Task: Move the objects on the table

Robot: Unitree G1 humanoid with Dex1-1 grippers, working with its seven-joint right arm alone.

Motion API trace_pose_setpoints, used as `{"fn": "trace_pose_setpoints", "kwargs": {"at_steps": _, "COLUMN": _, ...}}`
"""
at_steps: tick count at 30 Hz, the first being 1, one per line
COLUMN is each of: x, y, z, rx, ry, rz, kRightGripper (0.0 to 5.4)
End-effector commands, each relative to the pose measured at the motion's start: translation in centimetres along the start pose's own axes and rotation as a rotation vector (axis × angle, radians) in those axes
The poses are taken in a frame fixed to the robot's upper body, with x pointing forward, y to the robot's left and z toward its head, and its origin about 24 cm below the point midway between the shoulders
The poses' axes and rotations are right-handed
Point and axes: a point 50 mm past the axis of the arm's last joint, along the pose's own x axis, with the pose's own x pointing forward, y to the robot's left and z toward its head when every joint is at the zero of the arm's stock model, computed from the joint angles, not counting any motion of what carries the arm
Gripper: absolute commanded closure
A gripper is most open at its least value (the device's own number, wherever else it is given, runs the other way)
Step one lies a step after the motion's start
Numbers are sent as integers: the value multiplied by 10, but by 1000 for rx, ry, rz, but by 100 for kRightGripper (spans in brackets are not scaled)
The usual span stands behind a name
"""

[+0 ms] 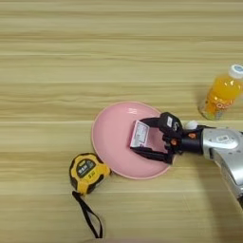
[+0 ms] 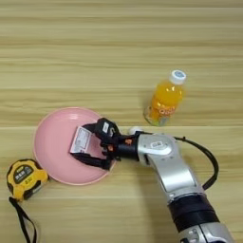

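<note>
A round pink plate (image 1: pixel 111 137) lies in the middle of the table (image 1: pixel 71 57). Over its right half my right gripper (image 1: pixel 137 135) is opening around a small red-white flat box (image 1: pixel 140 132), one black finger on the box's far edge and one on its near edge. The silver forearm (image 2: pixel 166 161) comes in from the lower right. A yellow-black tape measure (image 1: pixel 87 172) with a black strap (image 1: pixel 89 216) sits just off the plate's lower left rim. A small orange juice bottle (image 2: pixel 166 98) stands upright behind the arm, to the right of the plate.
A small white rounded thing (image 2: pixel 135 129) peeks out behind the gripper's wrist, beside the plate's right rim; I cannot tell what it is. A black cable (image 2: pixel 209 161) loops off the forearm. Bare wood stretches across the far half of the table.
</note>
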Motion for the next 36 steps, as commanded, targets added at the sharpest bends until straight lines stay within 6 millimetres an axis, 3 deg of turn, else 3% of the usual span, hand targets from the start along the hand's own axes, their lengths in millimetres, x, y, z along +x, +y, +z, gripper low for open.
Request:
{"fn": "trace_pose_setpoints", "kwargs": {"at_steps": 1, "x": -6, "y": -18, "z": 27, "rx": -107, "ry": -41, "rz": -53, "kRightGripper": 97}}
{"fn": "trace_pose_setpoints", "kwargs": {"at_steps": 10, "x": -7, "y": -20, "z": 31, "rx": -110, "ry": -61, "rz": -66, "kRightGripper": 3}}
{"fn": "trace_pose_setpoints", "kwargs": {"at_steps": 25, "x": -34, "y": -43, "z": 75, "rx": -236, "ry": -150, "rz": -164, "kRightGripper": 3}}
{"fn": "trace_pose_setpoints", "kwargs": {"at_steps": 36, "x": -62, "y": -50, "z": 56, "rx": -168, "ry": -45, "rz": -186, "kRightGripper": 3}}
